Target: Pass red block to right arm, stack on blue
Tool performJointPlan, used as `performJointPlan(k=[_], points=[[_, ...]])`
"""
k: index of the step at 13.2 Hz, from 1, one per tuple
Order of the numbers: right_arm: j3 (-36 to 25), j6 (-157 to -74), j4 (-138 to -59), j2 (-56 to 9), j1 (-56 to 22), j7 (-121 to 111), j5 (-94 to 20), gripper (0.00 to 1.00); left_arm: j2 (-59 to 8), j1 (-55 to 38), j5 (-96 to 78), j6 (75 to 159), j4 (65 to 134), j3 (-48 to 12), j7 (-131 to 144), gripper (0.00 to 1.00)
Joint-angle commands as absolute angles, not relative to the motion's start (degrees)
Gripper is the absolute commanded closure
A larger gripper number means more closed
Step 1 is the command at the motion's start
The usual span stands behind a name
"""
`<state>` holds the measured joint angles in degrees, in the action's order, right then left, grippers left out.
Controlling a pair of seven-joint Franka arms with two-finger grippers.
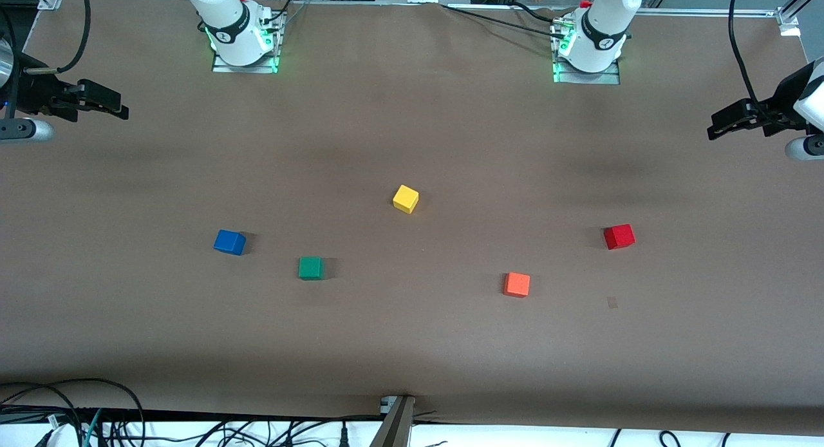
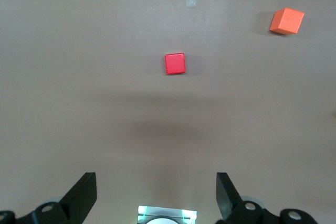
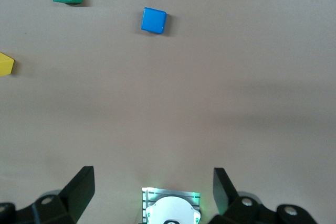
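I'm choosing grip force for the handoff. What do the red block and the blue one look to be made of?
The red block looks like painted wood or hard plastic: crisp edges, flat faces, an even matte colour with no glare. The blue block shows the same sharp-edged, matte look. Neither shows grain or dents, so the material stays open; both appear rigid.

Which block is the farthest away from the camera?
The yellow block. It sits higher up the table than the blue block, red block, green block and orange block.
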<state>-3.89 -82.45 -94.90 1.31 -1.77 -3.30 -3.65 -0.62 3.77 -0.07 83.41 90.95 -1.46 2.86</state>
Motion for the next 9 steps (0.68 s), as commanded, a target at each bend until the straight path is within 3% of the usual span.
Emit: performJointPlan(k=[1,9], points=[[-3.87,-81.21,-93.6,1.05,-1.76,-3.52,-4.39,0.0,0.78,3.78,1.49,82.62,91.39,-1.58,1.76,0.0],[-4.22,-82.09,-93.6,1.14,-1.67,-3.16,-3.34,0.0,0.44,3.87,1.49,82.88,91.14,-1.49,1.76,0.0]])
